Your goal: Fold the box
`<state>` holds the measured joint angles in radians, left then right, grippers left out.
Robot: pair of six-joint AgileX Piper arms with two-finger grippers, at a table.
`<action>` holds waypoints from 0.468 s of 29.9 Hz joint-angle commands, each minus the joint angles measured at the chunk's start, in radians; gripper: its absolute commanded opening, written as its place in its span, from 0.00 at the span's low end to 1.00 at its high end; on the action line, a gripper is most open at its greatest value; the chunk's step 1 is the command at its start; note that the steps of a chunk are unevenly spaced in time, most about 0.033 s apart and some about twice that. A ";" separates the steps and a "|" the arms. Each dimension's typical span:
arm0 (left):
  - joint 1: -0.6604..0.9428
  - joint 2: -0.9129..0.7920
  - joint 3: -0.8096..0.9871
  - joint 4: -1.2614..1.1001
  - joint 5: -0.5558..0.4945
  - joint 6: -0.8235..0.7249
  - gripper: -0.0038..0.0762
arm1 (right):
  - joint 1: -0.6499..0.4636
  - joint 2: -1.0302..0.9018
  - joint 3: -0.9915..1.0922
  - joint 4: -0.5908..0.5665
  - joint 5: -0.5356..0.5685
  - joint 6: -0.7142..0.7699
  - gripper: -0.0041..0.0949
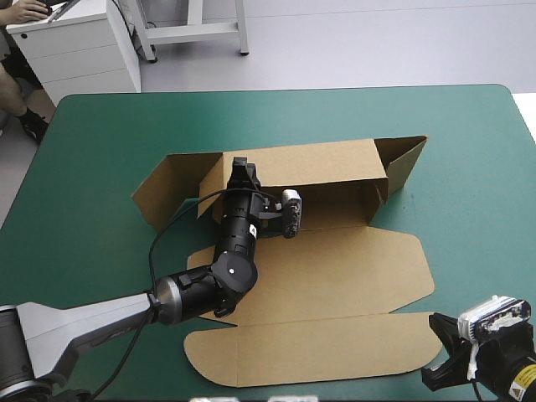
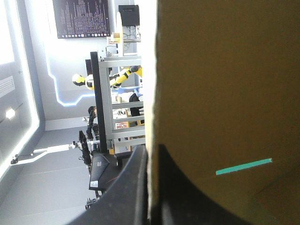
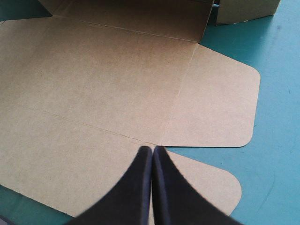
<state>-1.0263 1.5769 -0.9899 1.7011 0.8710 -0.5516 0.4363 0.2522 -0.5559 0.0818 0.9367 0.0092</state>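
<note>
I see the brown box (image 1: 335,276) in the middle of the table (image 1: 100,151), half formed: far wall upright, near panels flat toward the near edge.

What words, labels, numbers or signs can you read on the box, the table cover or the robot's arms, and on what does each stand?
Box: no print, plain brown board in every view.
Teal-green cover: no text.
Right arm: a small yellow mark, too small to read.
So nothing here can be quoted.
</note>
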 commanded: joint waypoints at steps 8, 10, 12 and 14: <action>-0.009 -0.044 -0.031 0.095 0.002 -0.018 0.04 | -0.002 0.009 -0.024 0.003 0.006 -0.009 0.22; -0.009 -0.044 -0.031 0.095 0.002 -0.018 0.04 | -0.002 0.009 -0.024 0.002 0.009 -0.009 0.37; -0.009 -0.044 -0.031 0.095 0.002 -0.018 0.04 | -0.002 0.009 -0.024 0.002 0.009 0.014 0.54; -0.009 -0.044 -0.031 0.095 0.002 -0.016 0.04 | -0.002 0.009 -0.024 -0.013 0.007 0.069 0.73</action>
<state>-1.0263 1.5769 -0.9899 1.7011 0.8597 -0.5546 0.4363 0.2522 -0.5559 0.0818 1.0002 0.0331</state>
